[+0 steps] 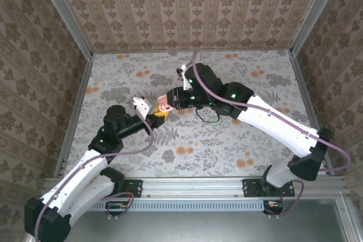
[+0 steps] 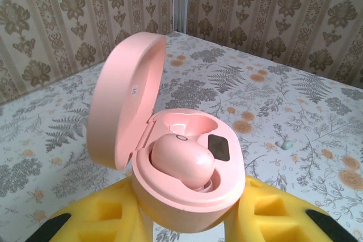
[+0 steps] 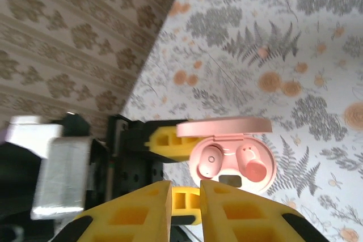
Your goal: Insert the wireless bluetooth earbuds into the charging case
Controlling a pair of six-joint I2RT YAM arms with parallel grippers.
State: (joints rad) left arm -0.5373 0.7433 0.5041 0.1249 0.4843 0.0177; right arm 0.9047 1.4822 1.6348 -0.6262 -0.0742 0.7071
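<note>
Left gripper point(image 1: 157, 113) clamped on the open pink oval plastic charging case point(image 2: 190, 208), held above the middle of the floral-patterned table point(image 2: 295, 100), lid hinged up, one rounded pink earbud point(image 2: 181, 162) seated in one well, right gripper point(image 3: 185, 196) just to its right, yellow jaws narrowly parted, empty.

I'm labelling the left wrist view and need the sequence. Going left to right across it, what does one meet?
Open lid of the charging case → seated pink earbud → dark window in the case's top → small pale object on the table.
</note>
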